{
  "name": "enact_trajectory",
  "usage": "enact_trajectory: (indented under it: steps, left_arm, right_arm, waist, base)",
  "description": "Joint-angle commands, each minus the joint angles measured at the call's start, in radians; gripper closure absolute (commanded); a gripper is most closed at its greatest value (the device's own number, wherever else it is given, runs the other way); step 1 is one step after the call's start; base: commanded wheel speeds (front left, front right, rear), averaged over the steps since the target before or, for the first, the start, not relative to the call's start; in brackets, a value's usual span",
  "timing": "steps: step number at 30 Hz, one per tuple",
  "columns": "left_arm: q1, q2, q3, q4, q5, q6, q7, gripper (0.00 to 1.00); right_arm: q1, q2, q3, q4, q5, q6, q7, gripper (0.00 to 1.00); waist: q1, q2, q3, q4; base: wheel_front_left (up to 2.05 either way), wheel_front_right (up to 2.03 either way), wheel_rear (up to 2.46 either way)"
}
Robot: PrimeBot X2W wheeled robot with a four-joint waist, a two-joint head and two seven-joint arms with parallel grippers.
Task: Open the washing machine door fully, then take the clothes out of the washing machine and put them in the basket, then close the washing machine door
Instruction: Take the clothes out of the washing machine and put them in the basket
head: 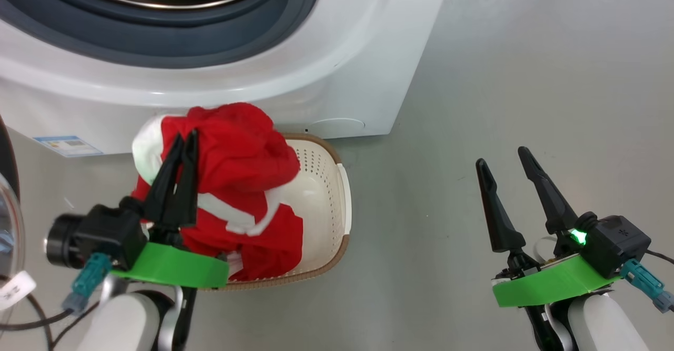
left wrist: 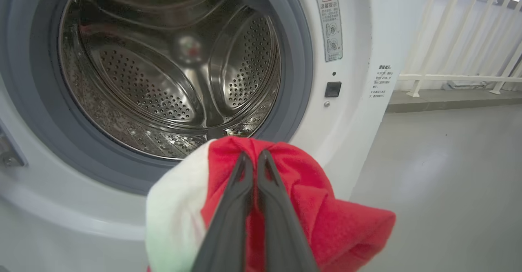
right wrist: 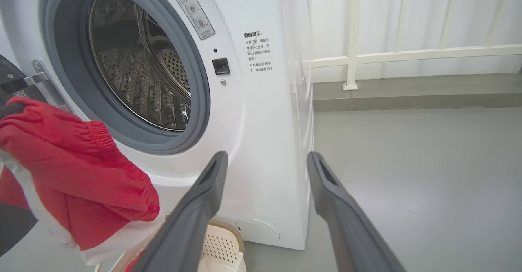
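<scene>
The white boxy front-loading washing machine (head: 326, 67) occupies the upper left of the head view. Its grey rubber gasket rings a perforated steel drum (left wrist: 171, 68), in which the left wrist view shows no fabric, so the unloading appears complete. The round black-rimmed door (head: 7, 224) with its clear glass bowl stands swung out at the far left edge of the head view, leaving the opening free for access. The grey floor (head: 526, 103) fills the right half of that view. The cream-white perforated plastic basket (head: 326, 193) with a brown woven-look rim sits on the floor just in front of the machine's lower panel, below the opening, placed so that a short carry ends over it. The bright red fabric garment (head: 242, 156) with white panels hangs bunched above the basket's left and far part. Its lower folds fall inside the rim, though whether they touch the bottom cannot be told. The left gripper (head: 187, 133) has its two dark fingers pressed together on an upper fold of the garment, carrying its weight from above. The right gripper (head: 501, 156) is at the lower right, well apart from the basket, fingers spread and holding nothing, presumably kept clear of the carry. Judgement: the release into the basket is the step in hand, and the door is not yet closed.
</scene>
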Motion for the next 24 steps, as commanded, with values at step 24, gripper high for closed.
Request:
enact_trajectory:
  steps: [24]
  left_arm:
    - [-0.211,-0.114,0.054,0.657,0.025,-0.105,-0.095,1.00]
  right_arm:
    - [-0.036,0.000,0.042,-0.021,0.001,0.006,-0.006,0.00]
  waist:
    - [0.0000,0.0000,0.107,-0.056]
  base:
    - [0.00,0.00,0.00]
